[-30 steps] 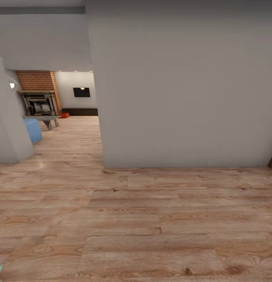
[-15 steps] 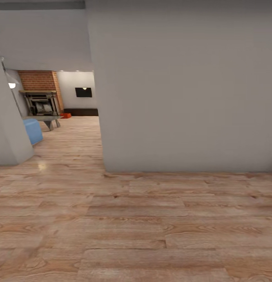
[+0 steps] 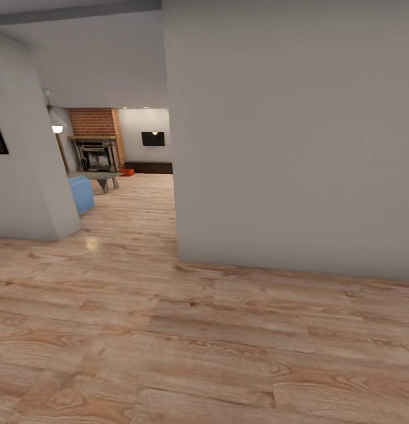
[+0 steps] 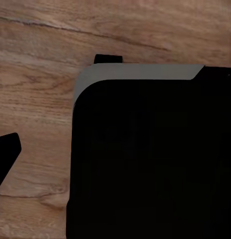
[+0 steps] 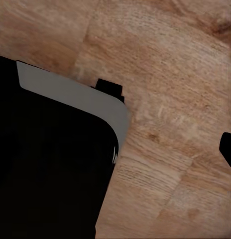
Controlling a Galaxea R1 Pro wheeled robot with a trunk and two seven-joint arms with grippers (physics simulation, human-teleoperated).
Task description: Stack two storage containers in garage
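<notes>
Far down the hallway in the head view, a small orange-red storage container [image 3: 127, 172] sits on the living room's wood floor beside the brick fireplace [image 3: 96, 140]. It is too distant to make out in detail. In the left wrist view, one dark fingertip [image 4: 5, 155] of my left gripper hangs over wood planks next to my black base [image 4: 150, 159]. The right wrist view likewise has a dark fingertip [image 5: 228, 148] over planks beside the base [image 5: 50, 164]. Nothing is seen held in either gripper.
A broad grey wall [image 3: 293, 135] stands close ahead on the right, its corner at the hallway opening. Another grey wall corner [image 3: 33, 176] flanks the left. A blue sofa end [image 3: 81, 193] and a low grey table [image 3: 101, 176] lie beyond. Light wood floor [image 3: 187, 341] stretches in front.
The whole head view has shifted, so the camera has moved: the hallway opening and fireplace now sit further right, and a dark frame on the left wall has come into sight.
</notes>
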